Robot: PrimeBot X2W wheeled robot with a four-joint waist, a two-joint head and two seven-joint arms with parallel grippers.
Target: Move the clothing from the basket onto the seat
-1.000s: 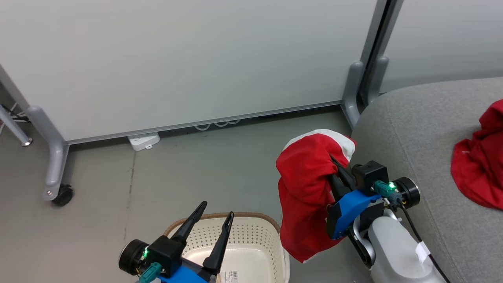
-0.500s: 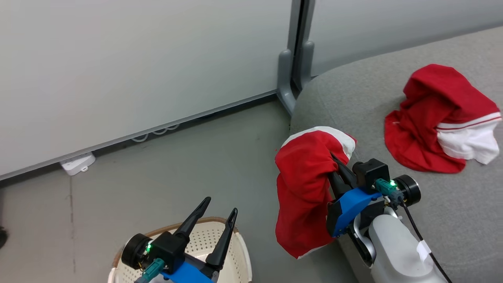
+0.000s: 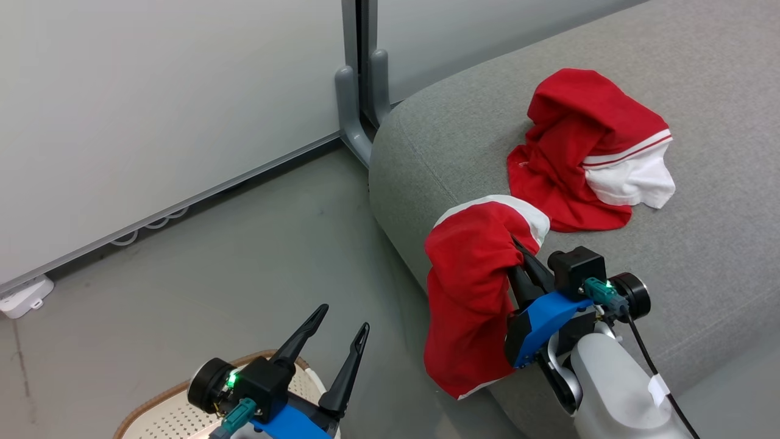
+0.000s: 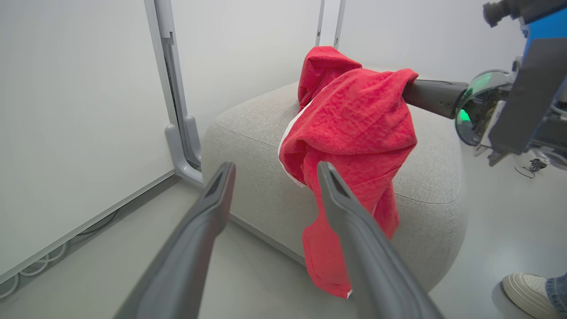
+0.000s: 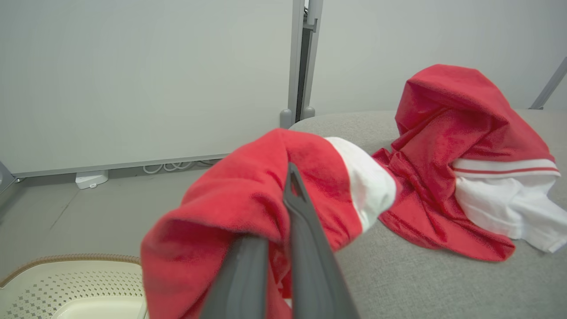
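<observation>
Head view, change: over the last second the whole picture has swung toward the seat (image 3: 701, 244). That is the camera turning with the robot, not the things moving. The basket (image 3: 152, 411) has slid to the lower-left corner, and both grippers keep their places in the picture.
Head view, meaning: the carry looks close to its end. The second garment (image 3: 579, 140) already lies crumpled on the cushion top, and the basket shows no red, so by my reading only one set-down is left.
Head view, fingers: the right gripper (image 3: 519, 259) is clenched on the held garment (image 3: 469, 292). The cloth bunches over the fingertips and hangs beside the seat's front edge, not yet over the cushion top. The left gripper (image 3: 342, 318) is spread and carries nothing, just above the basket's rim.
Left wrist view: the held garment (image 4: 359, 128) hangs off the right gripper's dark fingers (image 4: 434, 95), in front of the seat's rounded side. It is well apart from the left fingers (image 4: 212, 199). A person's shoe (image 4: 525, 285) is on the floor at the lower right.
Right wrist view: red cloth wraps both fingers (image 5: 305, 248), which sit closed together inside the fold. The white panel points toward the second garment (image 5: 447, 133), near it, though I cannot tell whether they touch.
</observation>
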